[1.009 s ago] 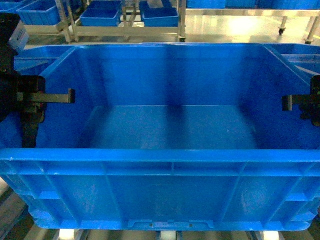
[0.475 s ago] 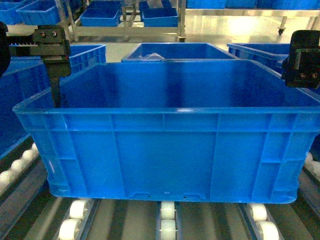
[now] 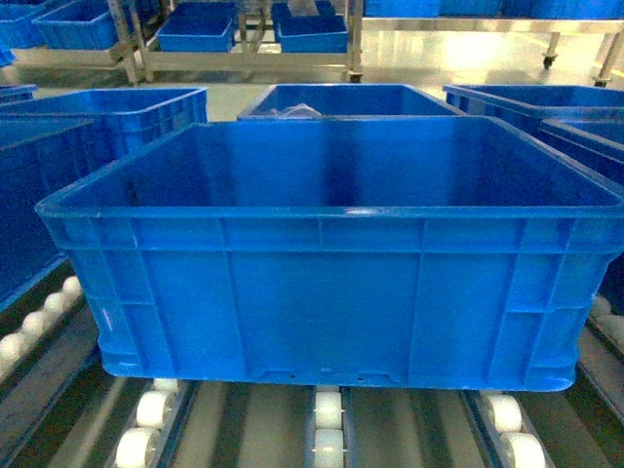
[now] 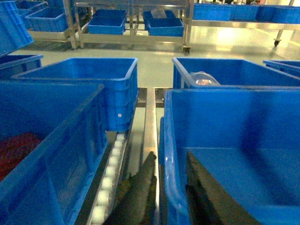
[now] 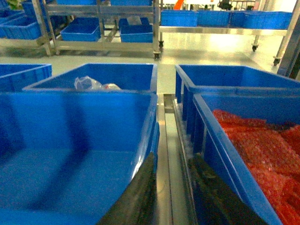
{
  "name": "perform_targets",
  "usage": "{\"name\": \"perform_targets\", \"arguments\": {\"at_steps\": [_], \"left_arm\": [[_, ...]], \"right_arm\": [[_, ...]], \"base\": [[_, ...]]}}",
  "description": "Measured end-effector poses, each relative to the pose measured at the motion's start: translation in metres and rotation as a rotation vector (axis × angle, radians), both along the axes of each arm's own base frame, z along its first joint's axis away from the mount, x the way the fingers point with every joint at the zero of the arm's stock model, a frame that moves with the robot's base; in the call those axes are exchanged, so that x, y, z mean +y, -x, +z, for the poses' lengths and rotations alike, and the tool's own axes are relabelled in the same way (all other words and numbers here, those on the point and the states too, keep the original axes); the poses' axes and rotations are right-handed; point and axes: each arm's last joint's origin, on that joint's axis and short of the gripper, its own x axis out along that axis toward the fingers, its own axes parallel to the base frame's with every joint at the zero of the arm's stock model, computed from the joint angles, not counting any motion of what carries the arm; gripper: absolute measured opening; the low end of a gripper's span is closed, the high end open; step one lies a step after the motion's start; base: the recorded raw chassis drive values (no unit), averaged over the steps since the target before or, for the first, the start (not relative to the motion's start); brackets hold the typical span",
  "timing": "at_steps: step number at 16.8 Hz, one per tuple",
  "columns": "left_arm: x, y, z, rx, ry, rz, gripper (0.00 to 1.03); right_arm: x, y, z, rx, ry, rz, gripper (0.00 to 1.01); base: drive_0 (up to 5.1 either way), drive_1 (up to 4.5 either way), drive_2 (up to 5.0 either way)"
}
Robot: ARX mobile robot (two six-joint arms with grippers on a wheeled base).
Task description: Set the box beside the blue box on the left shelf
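large ribbed bright-blue plastic crate (image 3: 331, 253) sitting on steel roller-wheel flow rack (image 3: 328, 419) | left gripper (image 4: 169, 185) fingers spread, clear of crate rim, not clamping | right gripper (image 5: 172, 190) spread, holding nothing | risk: crate rolling along rollers, finger snagging rim

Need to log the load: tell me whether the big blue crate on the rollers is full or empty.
Empty. The box shows bare blue floor and walls in the head and both wrist views.

Bright-blue box (image 3: 331, 292) over white rollers (image 3: 328, 409); neighbouring crate's (image 5: 243, 154) red contents (image 5: 262, 150).
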Motion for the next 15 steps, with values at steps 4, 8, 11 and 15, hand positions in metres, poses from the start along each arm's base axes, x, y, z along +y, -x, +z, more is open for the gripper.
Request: {"name": "perform_targets", "arguments": {"at_steps": [4, 8, 11, 15], "left_arm": [[0.008, 0.03, -0.008, 0.003, -0.002, 0.0, 0.01], [0.023, 0.058, -0.015, 0.012, -0.002, 0.011, 0.01], [0.022, 0.072, -0.027, 0.02, -0.003, -0.004, 0.01], [0.022, 0.088, -0.023, -0.004, -0.003, -0.004, 0.01]], "right_arm": [[-0.008, 0.031, -0.013, 0.032, 0.01, -0.001, 0.02], [-0.021, 0.06, -0.019, 0.015, 0.009, -0.006, 0.02], [-0.02, 0.075, -0.032, 0.053, 0.009, 0.004, 0.02], [-0.02, 0.09, -0.026, 0.024, 0.009, 0.003, 0.02]], "base": [[0.0, 0.0, 0.0], [0.0, 0.0, 0.0], [0.0, 0.0, 0.0], [0.0, 0.0, 0.0]]}}
